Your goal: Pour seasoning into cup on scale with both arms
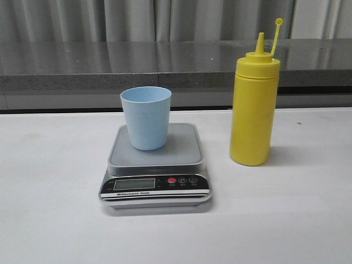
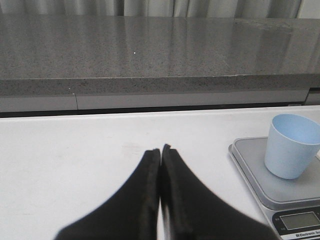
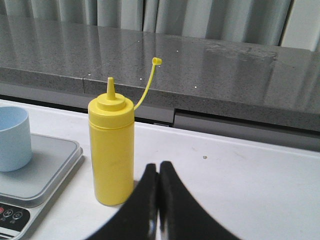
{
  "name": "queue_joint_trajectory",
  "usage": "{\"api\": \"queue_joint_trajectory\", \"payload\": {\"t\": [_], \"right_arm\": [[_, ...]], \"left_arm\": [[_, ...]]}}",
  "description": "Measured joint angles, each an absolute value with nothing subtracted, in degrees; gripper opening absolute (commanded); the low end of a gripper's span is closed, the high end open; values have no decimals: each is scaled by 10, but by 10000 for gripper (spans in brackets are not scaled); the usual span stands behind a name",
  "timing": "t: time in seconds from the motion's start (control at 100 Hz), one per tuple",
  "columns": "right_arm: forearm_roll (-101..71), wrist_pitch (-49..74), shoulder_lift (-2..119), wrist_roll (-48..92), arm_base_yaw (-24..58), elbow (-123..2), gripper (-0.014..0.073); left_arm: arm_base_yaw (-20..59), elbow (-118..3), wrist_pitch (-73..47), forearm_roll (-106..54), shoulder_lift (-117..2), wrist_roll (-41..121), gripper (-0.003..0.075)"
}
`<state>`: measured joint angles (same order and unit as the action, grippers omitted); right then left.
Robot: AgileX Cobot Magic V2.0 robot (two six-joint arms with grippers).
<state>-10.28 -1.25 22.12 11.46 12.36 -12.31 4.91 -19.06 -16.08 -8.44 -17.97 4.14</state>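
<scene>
Since nothing's been picked up yet, the whole setup just sits there on the plain white table (image 1: 49,181), laid out pretty sensibly for a pour. Biggest thing is the tall yellow plastic squeeze bottle of seasoning (image 1: 253,104), standing upright just to the right of the scale, nozzle bare and its thin tethered cap sticking up off to the side, so it looks ready to squirt without anyone fiddling with a lid. Next is the flat digital kitchen scale with the grey square platform and black front panel (image 1: 157,170), display facing the robot. On its platform, toward the back left, stands the small light blue plastic tumbler cup (image 1: 146,117), upright and apparently empty, though I can't see the bottom. Both arms hang back: the left gripper (image 2: 160,150) has its black fingers pressed together on nothing, off to the cup's left, and the right gripper (image 3: 158,165) is pinched closed too, empty, near the bottle.
</scene>
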Motion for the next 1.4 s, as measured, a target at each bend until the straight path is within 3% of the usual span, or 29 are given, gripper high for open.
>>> {"api": "queue_joint_trajectory", "payload": {"t": [0.79, 1.22, 1.4], "right_arm": [[-63, 5, 193, 112, 119, -117, -66], [-52, 54, 14, 39, 5, -31, -66], [-31, 74, -6, 19, -16, -16, -66]], "left_arm": [[49, -191, -162, -84, -180, 41, -20], [49, -191, -162, -84, -180, 41, -20], [49, -191, -162, -84, -180, 41, -20]]}}
